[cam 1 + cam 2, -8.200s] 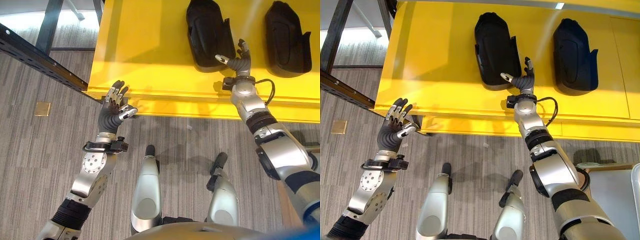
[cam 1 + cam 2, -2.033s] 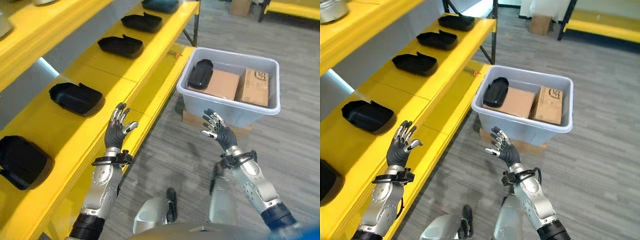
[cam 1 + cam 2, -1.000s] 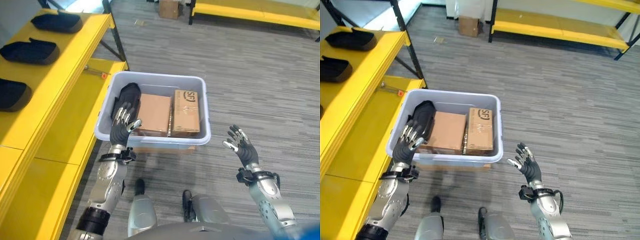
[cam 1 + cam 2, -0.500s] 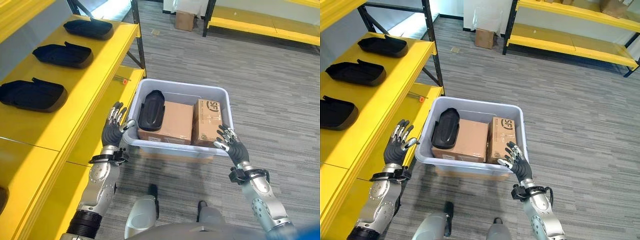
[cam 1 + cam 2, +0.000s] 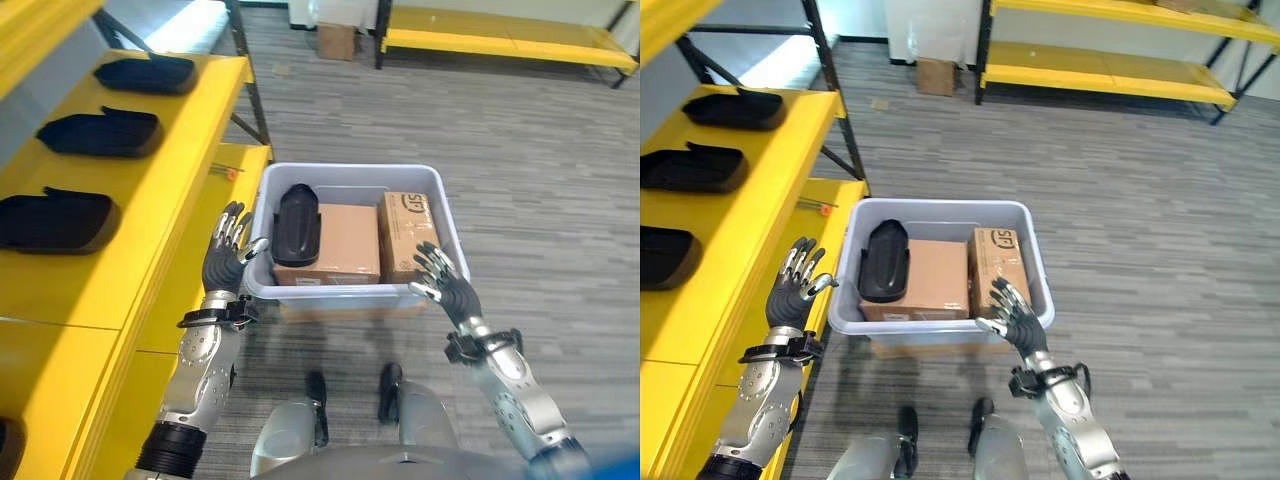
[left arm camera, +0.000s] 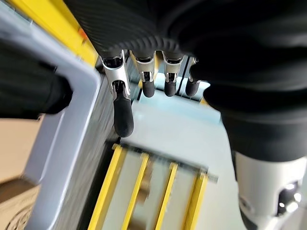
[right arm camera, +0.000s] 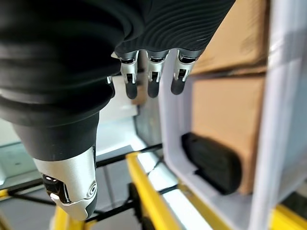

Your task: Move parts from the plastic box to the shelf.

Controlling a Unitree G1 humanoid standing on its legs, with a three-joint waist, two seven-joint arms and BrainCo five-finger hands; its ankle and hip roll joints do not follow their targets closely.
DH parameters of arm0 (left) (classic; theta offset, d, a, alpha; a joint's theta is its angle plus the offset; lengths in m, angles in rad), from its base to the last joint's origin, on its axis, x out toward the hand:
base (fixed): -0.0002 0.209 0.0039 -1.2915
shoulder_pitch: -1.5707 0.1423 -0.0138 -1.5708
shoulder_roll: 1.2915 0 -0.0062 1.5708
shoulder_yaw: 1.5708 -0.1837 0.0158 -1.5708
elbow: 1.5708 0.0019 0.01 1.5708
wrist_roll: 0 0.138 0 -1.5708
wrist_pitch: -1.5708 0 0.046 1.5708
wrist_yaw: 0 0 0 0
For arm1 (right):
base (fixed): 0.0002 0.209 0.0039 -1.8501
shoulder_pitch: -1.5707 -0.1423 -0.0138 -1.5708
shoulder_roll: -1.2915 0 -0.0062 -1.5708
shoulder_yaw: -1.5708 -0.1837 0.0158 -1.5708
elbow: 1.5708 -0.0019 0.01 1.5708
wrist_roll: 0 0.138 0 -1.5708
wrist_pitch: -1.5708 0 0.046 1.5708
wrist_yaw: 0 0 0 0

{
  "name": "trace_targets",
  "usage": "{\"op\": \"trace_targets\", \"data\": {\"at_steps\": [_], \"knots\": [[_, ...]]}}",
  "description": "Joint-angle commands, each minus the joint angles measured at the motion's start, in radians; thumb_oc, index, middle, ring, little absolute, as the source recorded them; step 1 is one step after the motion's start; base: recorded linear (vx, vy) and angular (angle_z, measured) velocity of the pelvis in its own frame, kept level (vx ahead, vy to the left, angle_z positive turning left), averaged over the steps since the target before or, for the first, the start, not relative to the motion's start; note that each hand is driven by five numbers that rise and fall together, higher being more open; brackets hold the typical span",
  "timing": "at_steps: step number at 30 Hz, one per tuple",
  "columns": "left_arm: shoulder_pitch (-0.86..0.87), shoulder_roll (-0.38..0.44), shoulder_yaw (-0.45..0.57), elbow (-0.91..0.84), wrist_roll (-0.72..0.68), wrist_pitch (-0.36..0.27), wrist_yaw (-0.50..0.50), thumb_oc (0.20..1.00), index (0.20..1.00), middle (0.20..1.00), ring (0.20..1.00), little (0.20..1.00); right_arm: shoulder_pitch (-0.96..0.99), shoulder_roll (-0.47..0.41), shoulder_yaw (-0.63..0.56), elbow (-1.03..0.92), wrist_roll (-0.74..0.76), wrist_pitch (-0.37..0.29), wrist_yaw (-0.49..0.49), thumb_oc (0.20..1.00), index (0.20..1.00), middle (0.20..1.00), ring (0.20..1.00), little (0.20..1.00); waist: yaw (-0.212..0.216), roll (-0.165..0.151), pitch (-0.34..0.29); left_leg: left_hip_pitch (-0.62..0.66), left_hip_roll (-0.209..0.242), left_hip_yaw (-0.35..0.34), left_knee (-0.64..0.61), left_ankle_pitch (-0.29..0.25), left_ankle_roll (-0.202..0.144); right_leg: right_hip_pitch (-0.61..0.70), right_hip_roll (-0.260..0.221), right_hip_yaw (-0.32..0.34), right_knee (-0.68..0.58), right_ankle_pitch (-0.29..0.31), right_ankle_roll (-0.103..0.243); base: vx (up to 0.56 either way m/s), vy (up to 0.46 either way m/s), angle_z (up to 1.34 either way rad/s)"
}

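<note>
One black part (image 5: 297,222) lies in the plastic box (image 5: 440,215), at its left end atop a cardboard box (image 5: 340,243); a second cardboard box (image 5: 405,233) stands beside it. Both hands are empty with fingers spread: the left hand (image 5: 226,260) just outside the box's left wall, the right hand (image 5: 443,285) at its near right rim. This looks like the reach; next, a hand must go down onto the part. Three parts (image 5: 82,133) already sit on the yellow shelf (image 5: 170,180).

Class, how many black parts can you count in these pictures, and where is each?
4: three black parts on the yellow shelf at; one in the plastic box at. Others may be hidden.
</note>
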Motion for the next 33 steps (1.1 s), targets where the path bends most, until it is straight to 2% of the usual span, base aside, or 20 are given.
{"op": "trace_targets", "data": {"at_steps": [1, 2, 3, 4, 5, 6, 7, 8, 10, 11, 12, 13, 15, 18, 24, 33], "knots": [[-0.004, 0.013, 0.015, -0.085, 0.004, -0.047, -0.022, 1.0, 1.0, 1.0, 1.0, 1.0, -0.024, -0.03, -0.056, -0.061, 0.017, -0.053, 0.007, 1.0, 1.0, 1.0, 1.0, 1.0, -0.001, -0.005, 0.005, 0.02, 0.115, -0.049, 0.157, -0.08, -0.1, 0.092, 0.033, -0.055, -0.095, 0.037, -0.011, 0.1, -0.28, 0.22], [-0.004, 0.015, 0.008, -0.086, 0.001, -0.044, -0.025, 1.0, 1.0, 1.0, 1.0, 1.0, -0.017, -0.037, -0.059, -0.067, 0.021, -0.056, 0.006, 1.0, 1.0, 1.0, 1.0, 1.0, 0.006, -0.003, 0.023, -0.019, 0.126, -0.072, 0.235, -0.027, -0.123, 0.106, 0.044, -0.055, -0.095, 0.027, -0.027, 0.0, -0.231, 0.3], [-0.014, 0.015, 0.0, -0.086, 0.005, -0.044, -0.024, 1.0, 1.0, 1.0, 1.0, 1.0, -0.016, -0.045, -0.065, -0.068, 0.024, -0.06, 0.005, 1.0, 1.0, 1.0, 1.0, 1.0, 0.016, -0.002, 0.042, -0.07, 0.114, -0.13, 0.315, 0.037, -0.146, 0.107, 0.045, -0.058, -0.093, 0.028, -0.039, -0.05, -0.128, 0.45], [-0.017, 0.015, -0.006, -0.09, 0.005, -0.043, -0.019, 1.0, 1.0, 1.0, 1.0, 1.0, -0.017, -0.048, -0.064, -0.073, 0.026, -0.062, 0.003, 1.0, 1.0, 1.0, 1.0, 1.0, 0.028, -0.003, 0.054, -0.086, 0.096, -0.178, 0.318, 0.033, -0.15, 0.114, 0.047, -0.054, -0.096, 0.022, -0.041, -0.03, -0.07, 0.38], [-0.016, 0.014, -0.008, -0.09, 0.005, -0.04, -0.018, 1.0, 1.0, 1.0, 1.0, 1.0, -0.015, -0.049, -0.066, -0.073, 0.024, -0.062, 0.0, 1.0, 1.0, 1.0, 1.0, 1.0, 0.024, -0.006, 0.049, -0.092, 0.092, -0.196, 0.281, 0.031, -0.146, 0.112, 0.044, -0.056, -0.098, 0.021, -0.039, 0.04, -0.022, 0.15], [-0.012, 0.012, -0.006, -0.092, 0.0, -0.039, -0.021, 1.0, 1.0, 1.0, 1.0, 1.0, -0.015, -0.049, -0.065, -0.071, 0.024, -0.063, -0.002, 1.0, 1.0, 1.0, 1.0, 1.0, 0.022, -0.005, 0.042, -0.08, 0.116, -0.197, 0.218, 0.024, -0.143, 0.11, 0.047, -0.056, -0.094, 0.015, -0.035, 0.08, 0.027, -0.12], [-0.006, 0.012, -0.003, -0.098, -0.009, -0.035, -0.022, 1.0, 1.0, 1.0, 1.0, 1.0, -0.015, -0.049, -0.066, -0.068, 0.025, -0.065, -0.007, 1.0, 1.0, 1.0, 1.0, 1.0, 0.018, -0.001, 0.035, -0.062, 0.168, -0.186, 0.122, 0.04, -0.144, 0.111, 0.046, -0.056, -0.09, 0.004, -0.03, 0.12, 0.093, -0.1], [-0.001, 0.007, -0.004, -0.102, -0.031, -0.039, -0.021, 1.0, 1.0, 1.0, 1.0, 1.0, -0.01, -0.048, -0.07, -0.069, 0.025, -0.068, -0.016, 1.0, 1.0, 1.0, 1.0, 1.0, 0.012, 0.002, 0.028, -0.049, 0.227, -0.171, 0.038, 0.081, -0.149, 0.108, 0.039, -0.055, -0.081, -0.004, -0.025, 0.14, 0.155, 0.03], [-0.007, 0.004, 0.001, -0.102, -0.02, -0.038, -0.008, 1.0, 1.0, 1.0, 1.0, 1.0, -0.008, -0.053, -0.079, -0.066, 0.02, -0.073, -0.029, 1.0, 1.0, 1.0, 1.0, 1.0, 0.008, 0.019, 0.025, -0.041, 0.289, -0.187, -0.068, 0.155, -0.159, 0.105, 0.021, -0.039, -0.06, -0.017, -0.011, 0.12, 0.215, 0.09], [-0.009, 0.005, 0.01, -0.104, -0.023, -0.04, -0.007, 1.0, 1.0, 1.0, 1.0, 1.0, -0.004, -0.053, -0.084, -0.069, 0.028, -0.071, -0.027, 1.0, 1.0, 1.0, 1.0, 1.0, -0.001, 0.031, 0.022, -0.012, 0.301, -0.165, -0.106, 0.141, -0.16, 0.094, 0.014, -0.031, -0.04, -0.025, -0.004, 0.09, 0.244, -0.01], [-0.001, 0.005, 0.013, -0.106, -0.012, -0.043, -0.005, 1.0, 1.0, 1.0, 1.0, 1.0, -0.001, -0.053, -0.08, -0.067, 0.026, -0.069, -0.025, 1.0, 1.0, 1.0, 1.0, 1.0, 0.002, 0.042, 0.017, 0.009, 0.292, -0.178, -0.129, 0.128, -0.16, 0.083, 0.012, -0.018, -0.029, -0.02, 0.002, 0.1, 0.404, -0.3], [-0.017, 0.016, 0.005, -0.115, -0.011, -0.042, -0.02, 1.0, 1.0, 1.0, 1.0, 1.0, 0.009, -0.045, -0.094, -0.069, 0.045, -0.067, -0.018, 1.0, 1.0, 1.0, 1.0, 1.0, -0.007, 0.053, 0.025, 0.0, 0.255, -0.151, -0.08, 0.1, -0.166, 0.092, -0.028, -0.015, -0.043, 0.014, 0.019, 0.08, 0.316, -0.46], [-0.02, 0.022, 0.0, -0.117, -0.012, -0.042, -0.028, 1.0, 1.0, 1.0, 1.0, 1.0, 0.012, -0.041, -0.096, -0.069, 0.047, -0.064, -0.013, 1.0, 1.0, 1.0, 1.0, 1.0, -0.009, 0.051, 0.028, 0.002, 0.243, -0.143, -0.066, 0.085, -0.164, 0.105, -0.039, -0.014, -0.055, 0.025, 0.028, 0.07, 0.24, -0.25], [-0.024, 0.037, -0.005, -0.119, -0.016, -0.046, -0.037, 1.0, 1.0, 1.0, 1.0, 1.0, 0.022, -0.037, -0.095, -0.083, 0.046, -0.057, -0.003, 1.0, 1.0, 1.0, 1.0, 1.0, -0.011, 0.041, 0.033, -0.007, 0.207, -0.116, -0.013, 0.031, -0.158, 0.132, -0.077, 0.005, -0.109, 0.061, 0.052, 0.08, 0.2, 0.17], [-0.045, 0.066, -0.004, -0.115, 0.003, -0.044, -0.031, 1.0, 1.0, 1.0, 1.0, 1.0, 0.018, -0.031, -0.07, -0.078, 0.047, -0.044, 0.023, 1.0, 1.0, 1.0, 1.0, 1.0, -0.013, 0.016, 0.035, -0.029, 0.179, -0.075, 0.056, -0.024, -0.145, 0.143, -0.106, 0.031, -0.17, 0.098, 0.076, 0.05, 0.137, -0.09], [-0.152, 0.09, -0.046, -0.055, 0.094, -0.046, -0.007, 1.0, 1.0, 1.0, 1.0, 1.0, 0.01, -0.044, -0.042, -0.094, 0.05, -0.038, 0.049, 1.0, 1.0, 1.0, 1.0, 1.0, -0.033, -0.016, 0.044, -0.048, 0.18, -0.058, 0.076, -0.037, -0.144, 0.126, -0.104, 0.047, -0.173, 0.103, 0.083, 0.02, 0.018, -0.06]]}}
